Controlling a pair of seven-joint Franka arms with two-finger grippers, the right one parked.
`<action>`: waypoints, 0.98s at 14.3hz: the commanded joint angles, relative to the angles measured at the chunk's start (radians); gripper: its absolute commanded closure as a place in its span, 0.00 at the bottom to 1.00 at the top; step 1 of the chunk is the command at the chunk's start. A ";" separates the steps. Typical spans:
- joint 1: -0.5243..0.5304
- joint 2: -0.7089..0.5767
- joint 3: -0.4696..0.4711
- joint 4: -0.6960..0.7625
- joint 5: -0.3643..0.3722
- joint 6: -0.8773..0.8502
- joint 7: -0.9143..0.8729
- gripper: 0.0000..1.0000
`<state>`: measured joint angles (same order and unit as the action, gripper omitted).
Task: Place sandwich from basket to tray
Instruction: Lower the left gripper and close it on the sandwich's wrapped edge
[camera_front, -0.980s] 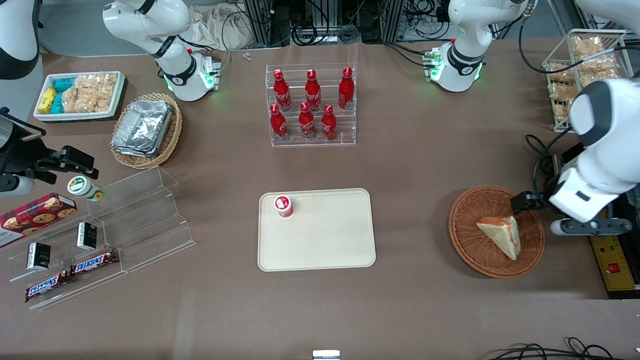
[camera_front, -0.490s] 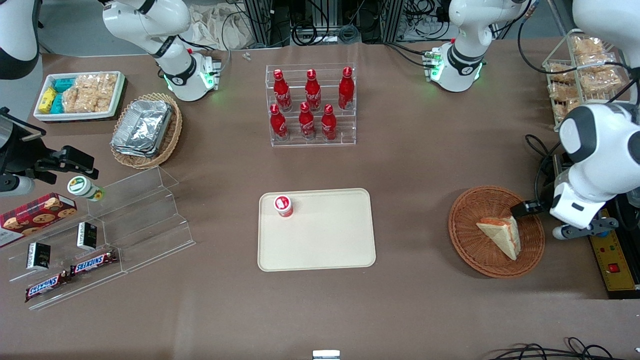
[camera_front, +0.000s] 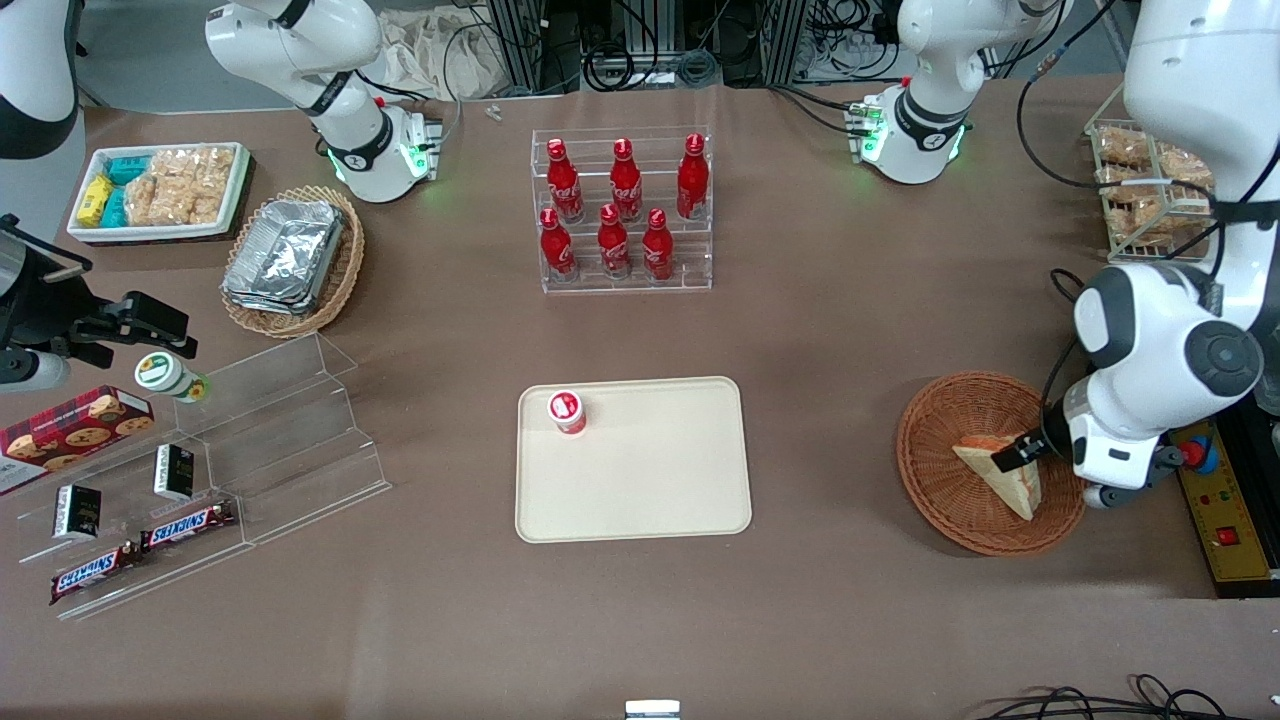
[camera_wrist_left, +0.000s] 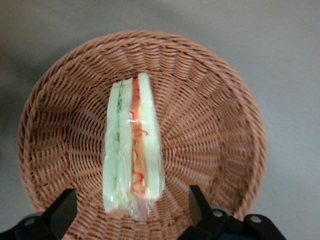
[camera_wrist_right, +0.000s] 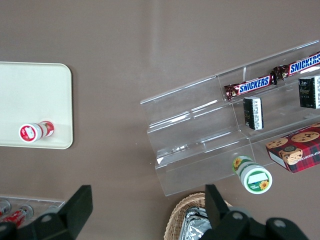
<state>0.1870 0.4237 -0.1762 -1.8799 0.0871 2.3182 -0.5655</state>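
Observation:
The sandwich (camera_front: 1005, 473) is a wrapped triangular wedge of white bread with red and green filling; it lies in the round reddish-brown wicker basket (camera_front: 940, 490) toward the working arm's end of the table. In the left wrist view the sandwich (camera_wrist_left: 132, 160) lies in the basket (camera_wrist_left: 210, 115) with its filling edge up. My left gripper (camera_front: 1010, 455) hangs over the basket, right at the sandwich's wide end. It is open (camera_wrist_left: 131, 215), its fingers (camera_wrist_left: 62, 212) standing wide on either side of the sandwich, not touching it. The beige tray (camera_front: 650, 480) lies mid-table.
A small red-capped bottle (camera_front: 566, 411) stands on the tray's corner. A rack of red cola bottles (camera_front: 622, 212) stands farther from the front camera. A clear stepped display (camera_front: 250, 440) with snacks and a tan oval basket (camera_front: 292, 262) of foil containers sit toward the parked arm's end.
My left gripper has come down and moved nearer the front camera, from the basket's rim to the sandwich's wide end. The sandwich has not moved.

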 joint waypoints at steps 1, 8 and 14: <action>0.002 0.023 -0.002 -0.005 0.049 0.030 -0.059 0.01; 0.008 0.023 -0.003 -0.010 0.054 0.037 -0.063 0.66; -0.006 -0.089 -0.044 0.114 0.049 -0.263 -0.114 1.00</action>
<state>0.1870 0.4098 -0.1924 -1.8357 0.1141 2.2158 -0.6382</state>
